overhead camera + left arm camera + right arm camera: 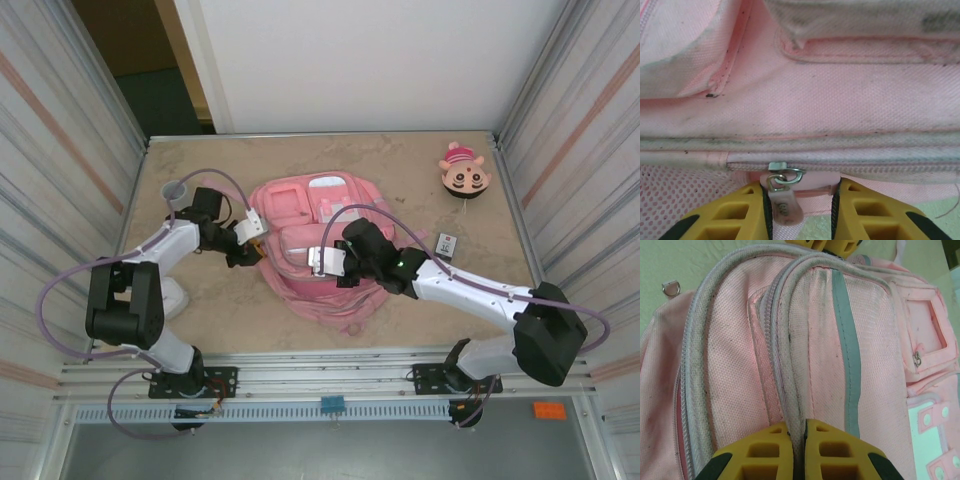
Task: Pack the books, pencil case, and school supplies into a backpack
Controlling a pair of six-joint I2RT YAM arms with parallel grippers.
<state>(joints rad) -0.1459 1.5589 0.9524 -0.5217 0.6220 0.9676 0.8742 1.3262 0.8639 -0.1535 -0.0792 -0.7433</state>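
Two grippers meet at one backpack (300, 215), a pink pack lying flat in the middle of the bench (400, 160) in the top view. The left gripper (802, 200) is at the pack's left edge. Its two yellow fingers stand apart at the bottom of the left wrist view, with one zipper pull (781, 205) between them, lying against the finger on the left of the frame; whether they pinch anything I cannot tell. The right gripper (798, 427) sits over the pack's lower middle in the top view. At the bottom of its own wrist view, its two fingers are clenched on a grey zipper ridge of the backpack. One tiny pale item of school supplies (446, 245) lies on the bench just right of the pack, apart from it. One round cartoon-face toy (463, 172) with a pink cap rests in the upper right. One small grey cup (178, 190) stands in the upper left, near the left arm.
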